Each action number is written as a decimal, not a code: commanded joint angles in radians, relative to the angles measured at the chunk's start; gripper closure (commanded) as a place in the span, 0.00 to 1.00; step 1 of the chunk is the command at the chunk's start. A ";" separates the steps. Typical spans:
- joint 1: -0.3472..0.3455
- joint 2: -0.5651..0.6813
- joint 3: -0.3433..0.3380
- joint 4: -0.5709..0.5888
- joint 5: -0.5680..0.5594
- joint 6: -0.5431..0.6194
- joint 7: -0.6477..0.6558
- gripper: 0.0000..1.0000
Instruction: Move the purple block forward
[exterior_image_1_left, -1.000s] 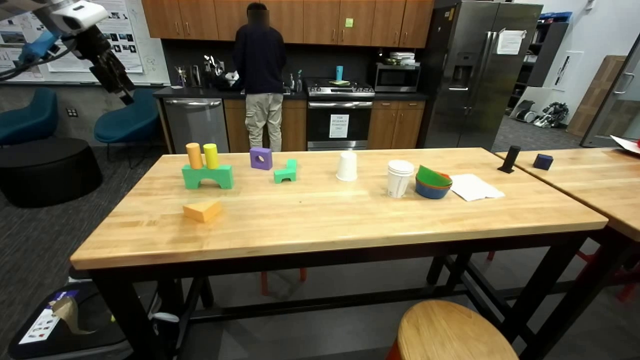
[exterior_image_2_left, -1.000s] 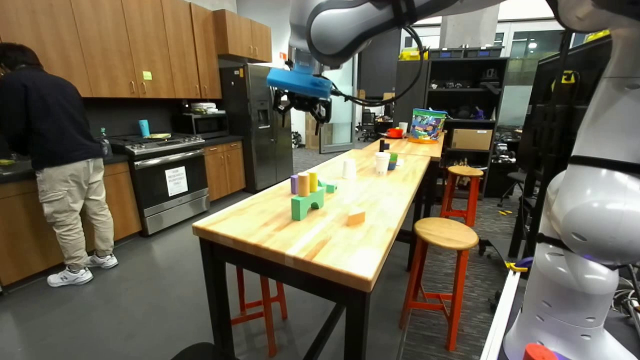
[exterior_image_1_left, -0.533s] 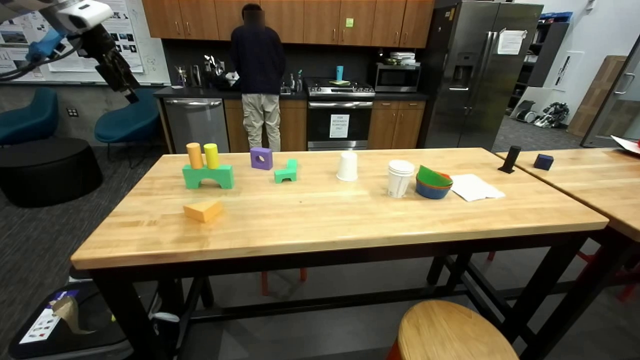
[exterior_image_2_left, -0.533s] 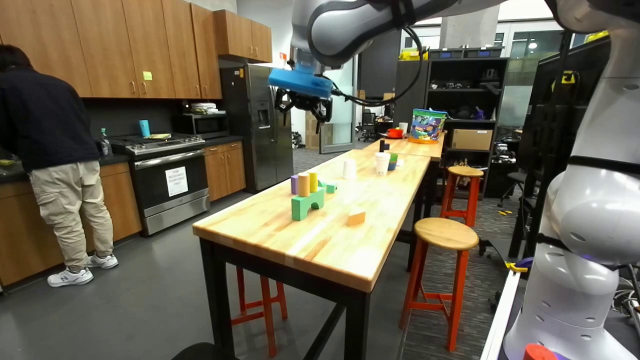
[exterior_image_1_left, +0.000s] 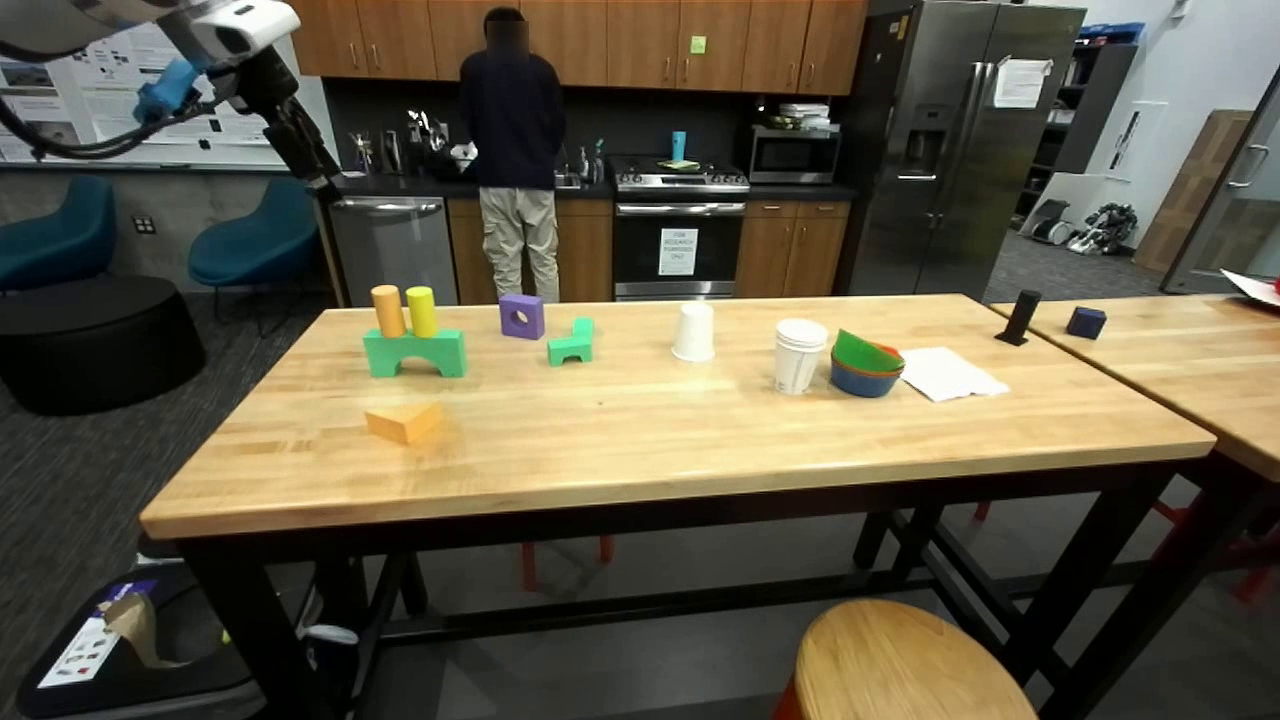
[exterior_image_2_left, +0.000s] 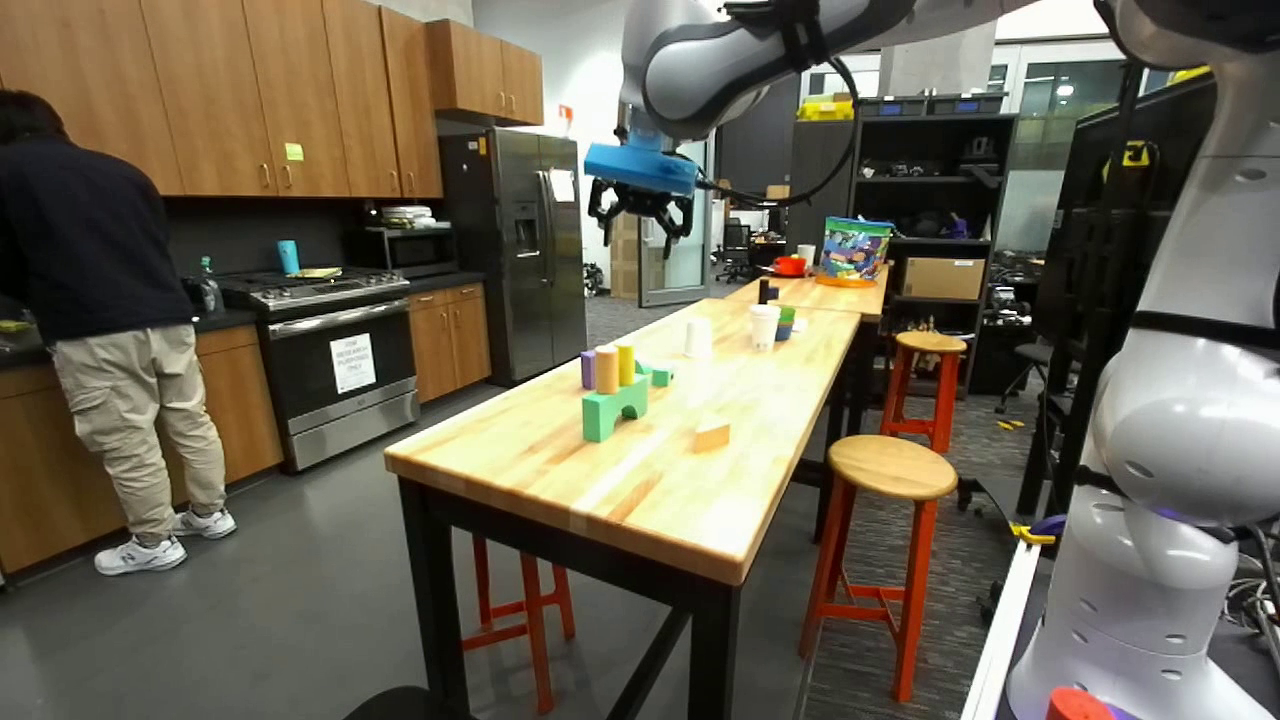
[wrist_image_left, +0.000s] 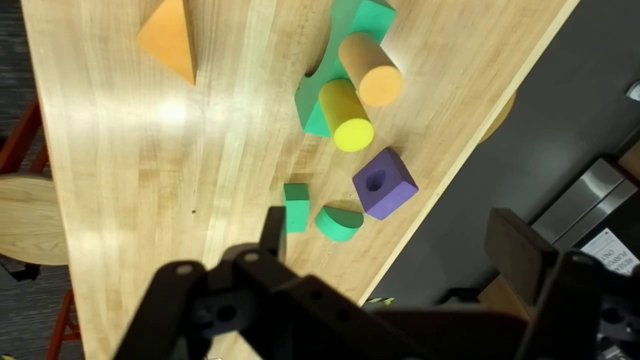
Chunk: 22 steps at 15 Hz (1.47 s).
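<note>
The purple block (exterior_image_1_left: 509, 318) with a round hole stands on the wooden table (exterior_image_1_left: 620, 440) near its far edge in an exterior view. It is partly hidden behind the cylinders in an exterior view (exterior_image_2_left: 588, 370). In the wrist view the purple block (wrist_image_left: 395, 197) lies close to the table edge, above the line between my fingers. My gripper (wrist_image_left: 390, 229) is open with nothing between its fingers. It hangs well above the table in both exterior views (exterior_image_1_left: 324, 188) (exterior_image_2_left: 638, 243), apart from the block.
A green arch (exterior_image_1_left: 415, 352) bears orange and yellow cylinders beside the purple block. Small green pieces (exterior_image_1_left: 571, 347) stand near its other side. An orange wedge (exterior_image_1_left: 403, 422), white cups (exterior_image_1_left: 694, 333) and stacked bowls (exterior_image_1_left: 866, 378) are also on the table. A person (exterior_image_1_left: 517, 150) stands beyond.
My arm and gripper have moved to the right in both exterior views, mostly in the last half second. The person has shifted slightly. The blocks have not moved.
</note>
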 joint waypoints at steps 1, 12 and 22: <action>-0.005 0.016 -0.012 0.002 0.009 0.003 -0.060 0.00; -0.023 0.093 -0.057 0.006 0.002 0.032 -0.012 0.00; -0.032 0.196 -0.106 0.128 0.013 0.053 -0.017 0.00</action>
